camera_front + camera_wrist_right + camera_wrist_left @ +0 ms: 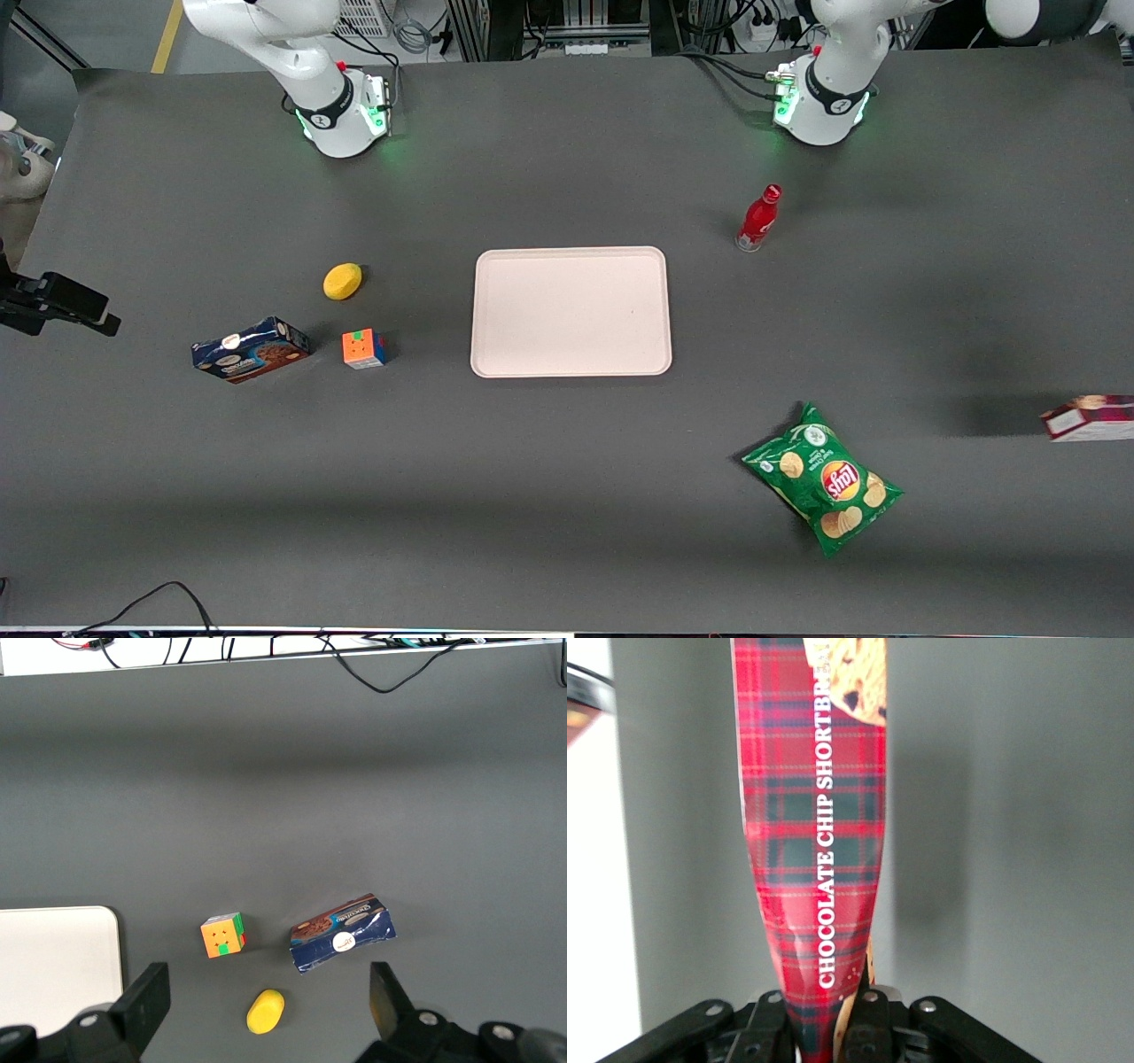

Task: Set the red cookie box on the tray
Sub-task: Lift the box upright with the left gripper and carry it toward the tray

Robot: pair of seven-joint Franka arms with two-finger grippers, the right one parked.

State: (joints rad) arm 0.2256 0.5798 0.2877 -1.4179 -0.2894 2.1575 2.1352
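The red cookie box is held pinched at one end by the gripper, lifted at the table's working-arm edge, about four o'clock from the tray. Its squeezed carton could be twisted loose during carrying.

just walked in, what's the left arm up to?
The left arm's claw is shut on the long dark-red tartan cookie box, pinching one end so the carton bows. In the front view the box shows held above the table at the working arm's end, nearer the camera than the red bottle. The pale pinkish-beige rectangular tray mid-table has nothing on it yet.
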